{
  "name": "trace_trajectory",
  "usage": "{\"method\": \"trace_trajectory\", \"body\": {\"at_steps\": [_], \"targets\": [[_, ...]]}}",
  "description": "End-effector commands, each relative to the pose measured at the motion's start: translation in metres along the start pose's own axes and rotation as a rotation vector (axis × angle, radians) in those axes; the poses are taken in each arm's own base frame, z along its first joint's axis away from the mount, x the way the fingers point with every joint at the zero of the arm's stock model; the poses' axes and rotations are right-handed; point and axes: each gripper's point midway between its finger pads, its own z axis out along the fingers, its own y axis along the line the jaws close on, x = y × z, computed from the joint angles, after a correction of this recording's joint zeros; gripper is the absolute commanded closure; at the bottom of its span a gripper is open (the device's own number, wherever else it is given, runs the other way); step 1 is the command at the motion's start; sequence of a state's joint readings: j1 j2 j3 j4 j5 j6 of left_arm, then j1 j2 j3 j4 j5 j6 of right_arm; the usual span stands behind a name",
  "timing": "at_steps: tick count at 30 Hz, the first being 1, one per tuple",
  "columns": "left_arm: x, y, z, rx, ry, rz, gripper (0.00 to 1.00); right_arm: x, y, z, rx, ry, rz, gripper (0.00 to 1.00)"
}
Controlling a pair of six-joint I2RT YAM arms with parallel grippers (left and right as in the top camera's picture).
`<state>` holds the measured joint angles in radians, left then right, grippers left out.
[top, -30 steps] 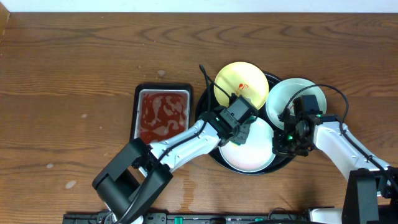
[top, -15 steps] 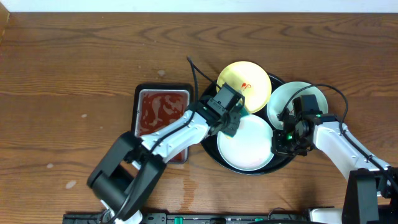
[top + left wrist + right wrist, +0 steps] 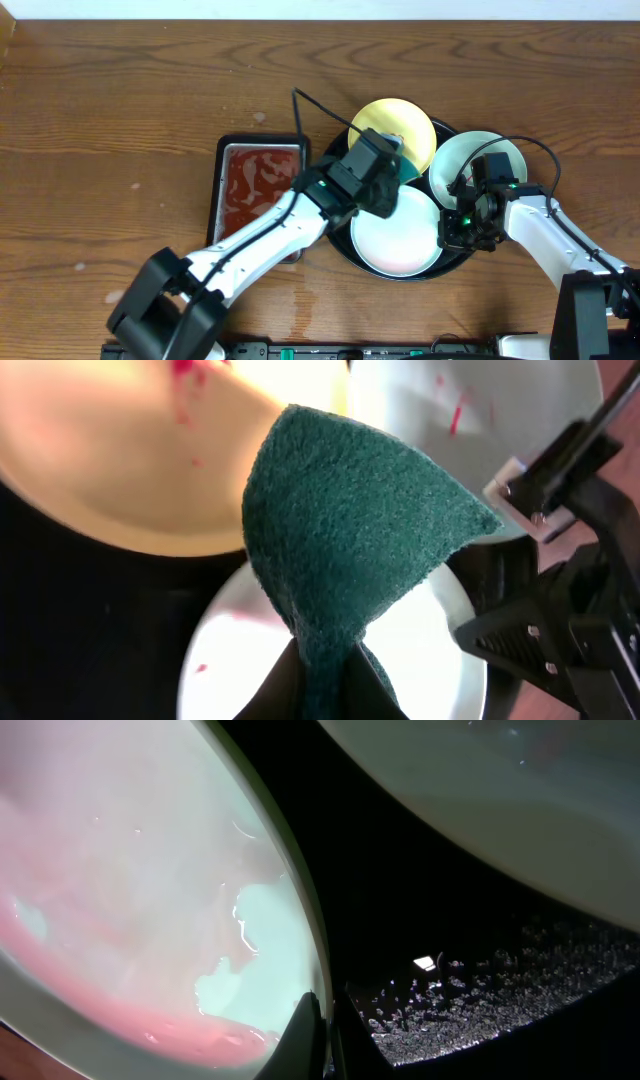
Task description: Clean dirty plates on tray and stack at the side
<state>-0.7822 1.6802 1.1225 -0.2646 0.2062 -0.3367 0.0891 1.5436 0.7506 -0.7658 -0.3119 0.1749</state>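
On black tray [image 3: 345, 252]: three plates [image 3: 395, 235]; metal tray [image 3: 262, 141] alongside holds red liquid [image 3: 255, 185].

3 plates are sitting in the big tray [image 3: 396, 277]. The left gripper [image 3: 390, 180] is hanging over the middle of them, and a scrub pad [image 3: 350, 530] is sticking out in front of it. The far plate [image 3: 390, 118] is lying just ahead of that gripper. The near plate [image 3: 395, 235] is lying below and behind it. The side plate [image 3: 462, 158] is lying to its right. The right gripper [image 3: 458, 238] is sitting at the near plate's right rim. The small tray [image 3: 262, 185] is lying on the table [image 3: 120, 120], left of the left gripper, just beside the big tray.
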Motion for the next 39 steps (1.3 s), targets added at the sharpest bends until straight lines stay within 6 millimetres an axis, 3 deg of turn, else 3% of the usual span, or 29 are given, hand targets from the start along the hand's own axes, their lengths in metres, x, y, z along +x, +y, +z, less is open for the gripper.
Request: {"method": "trace_trajectory", "body": {"at_steps": [1, 6, 10, 14, 17, 21, 25, 31, 39], "targets": [[0.013, 0.001, 0.019, 0.001, 0.044, -0.002, 0.92, 0.004, -0.004, 0.002, 0.019, 0.016, -0.004, 0.99], [0.042, 0.022, 0.039, -0.054, 0.158, -0.030, 0.93, 0.004, -0.004, 0.002, 0.019, 0.016, -0.005, 0.99], [0.067, 0.045, 0.036, -0.143, 0.258, -0.065, 0.92, 0.003, -0.006, 0.002, 0.027, 0.014, -0.005, 0.99], [0.067, 0.077, 0.028, -0.333, 0.229, -0.109, 0.92, 0.003, -0.006, 0.002, 0.029, 0.014, -0.005, 0.99], [0.067, 0.089, 0.024, -0.416, 0.198, -0.210, 0.93, 0.004, -0.006, 0.002, 0.029, 0.016, -0.004, 0.99], [0.073, 0.079, 0.026, -0.389, 0.190, -0.437, 0.92, 0.004, -0.006, 0.002, 0.030, 0.018, -0.004, 0.99], [0.067, 0.063, 0.032, -0.304, 0.185, -0.473, 0.92, 0.004, -0.006, 0.002, 0.030, 0.018, -0.004, 0.99], [0.090, 0.070, 0.023, -0.403, 0.223, -0.745, 0.93, 0.004, -0.006, 0.002, 0.030, 0.018, -0.004, 0.99], [0.104, 0.065, 0.019, -0.426, 0.271, -0.906, 0.93, 0.004, -0.006, 0.002, 0.030, 0.017, -0.004, 0.99]]}}
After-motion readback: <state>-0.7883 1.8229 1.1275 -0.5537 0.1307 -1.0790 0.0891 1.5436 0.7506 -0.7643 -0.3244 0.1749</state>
